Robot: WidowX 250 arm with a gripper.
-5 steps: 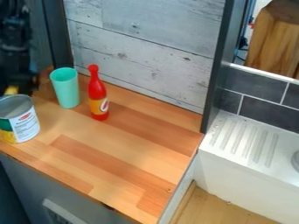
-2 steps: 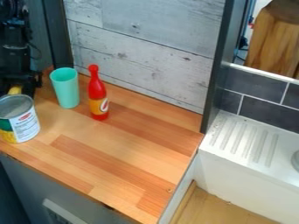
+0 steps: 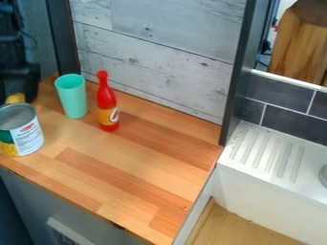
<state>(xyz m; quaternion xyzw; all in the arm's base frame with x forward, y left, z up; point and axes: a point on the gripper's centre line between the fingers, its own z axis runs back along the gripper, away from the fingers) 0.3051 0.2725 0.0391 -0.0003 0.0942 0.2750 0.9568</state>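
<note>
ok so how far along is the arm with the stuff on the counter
Nothing visibly marks a finished step: the can, green cup and red bottle stand upright on the counter. The work in hand seems to be the yellow thing behind the can, with the black arm close by; whether it's gripped, I can't tell. Handling that yellow thing is probably what's left.

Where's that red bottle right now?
The red bottle stands upright on the wooden counter, just right of the turquoise cup in the camera view.
</note>
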